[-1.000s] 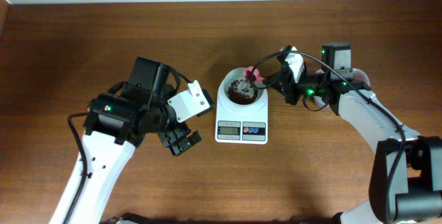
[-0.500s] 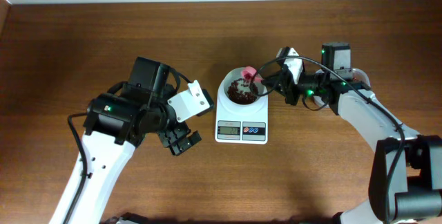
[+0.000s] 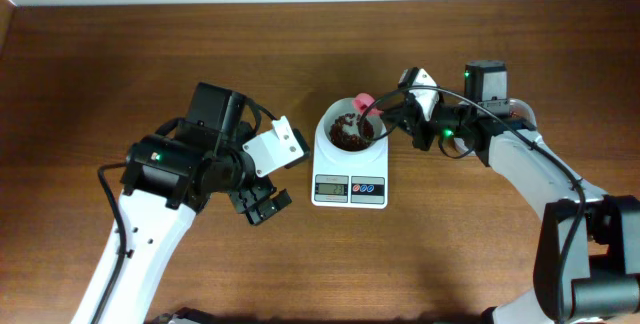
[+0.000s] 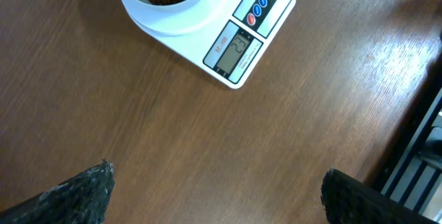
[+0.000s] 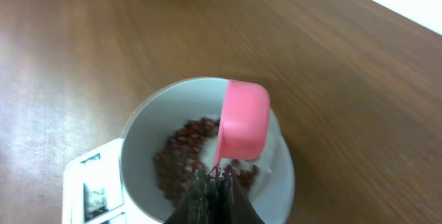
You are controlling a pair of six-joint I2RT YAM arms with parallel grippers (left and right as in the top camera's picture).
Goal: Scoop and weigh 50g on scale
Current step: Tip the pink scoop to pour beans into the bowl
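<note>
1. Beans (image 3: 348,136), seen from overhead, sit in the bowl (image 3: 325,129) on the scale (image 3: 350,192). The right gripper (image 3: 392,114), clamped on the spoon (image 3: 365,102) handle, reaches in from the bowl's right, and the handle points leftward at the bowl. The left gripper (image 3: 262,204) hangs wide open, farther off to the scale's left.
2. Left wrist: the scale (image 4: 242,41) lies ahead of the spread fingers (image 4: 83,189), with nothing between them.
3. Right wrist: the spoon (image 5: 243,120) hovers over the bowl's (image 5: 138,134) far side, straight out from the closed jaws. The beans (image 5: 183,148) are below and to the left.
</note>
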